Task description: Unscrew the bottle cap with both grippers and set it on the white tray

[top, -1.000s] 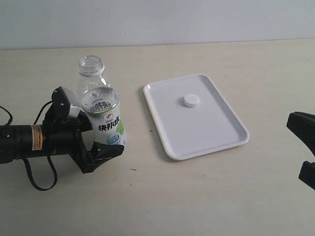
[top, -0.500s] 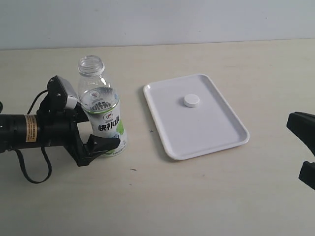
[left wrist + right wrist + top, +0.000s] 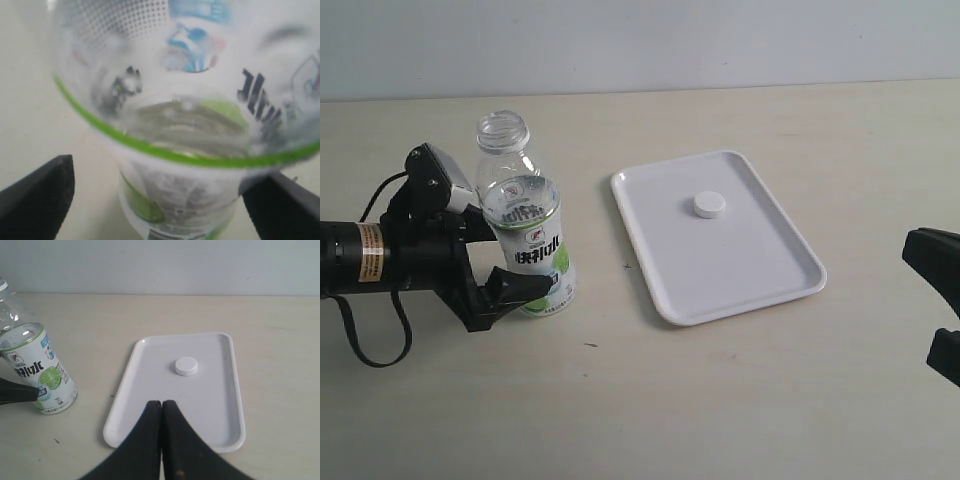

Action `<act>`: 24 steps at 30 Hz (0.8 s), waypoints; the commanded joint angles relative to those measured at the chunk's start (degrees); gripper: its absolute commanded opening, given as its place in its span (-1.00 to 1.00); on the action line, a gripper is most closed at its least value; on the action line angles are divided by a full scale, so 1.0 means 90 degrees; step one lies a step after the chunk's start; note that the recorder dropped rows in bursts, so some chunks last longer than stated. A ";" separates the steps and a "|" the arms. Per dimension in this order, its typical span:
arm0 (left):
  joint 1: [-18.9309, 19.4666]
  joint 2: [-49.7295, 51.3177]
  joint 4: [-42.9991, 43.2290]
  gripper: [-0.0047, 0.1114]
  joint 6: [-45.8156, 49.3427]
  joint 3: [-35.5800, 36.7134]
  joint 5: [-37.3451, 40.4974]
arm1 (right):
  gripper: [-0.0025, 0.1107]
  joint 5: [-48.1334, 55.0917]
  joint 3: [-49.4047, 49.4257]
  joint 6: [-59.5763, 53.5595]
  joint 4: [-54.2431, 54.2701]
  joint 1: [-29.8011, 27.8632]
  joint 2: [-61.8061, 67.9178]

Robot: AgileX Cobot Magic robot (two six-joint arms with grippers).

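While the bottle cap [image 3: 709,205] lies on the white tray [image 3: 750,270] at frame centre, the upright bottle [image 3: 525,225] stands at left between the left gripper's [image 3: 505,250] wide-open, unclamped jaws, the right gripper [image 3: 161,407] pinched closed and empty.

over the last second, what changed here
The left gripper slid back toward the left of the exterior view, jaws open on either side of the bottle. The bottle stands about where it was; bottle cap, white tray and shut right gripper are unchanged.
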 commanded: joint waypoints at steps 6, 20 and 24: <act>-0.0028 -0.0446 0.0234 0.57 -0.0145 0.0220 0.0156 | -0.96 -0.0037 0.0022 -0.0002 -0.0039 0.0016 -0.0024; -0.0028 -0.0922 0.0703 0.56 -0.0340 0.0243 0.0643 | -0.96 -0.0037 0.0022 -0.0002 -0.0039 0.0016 -0.0024; -0.0028 -0.0949 0.0950 0.56 -0.0622 0.0243 0.0631 | -0.96 -0.0037 0.0022 -0.0002 -0.0039 0.0016 -0.0024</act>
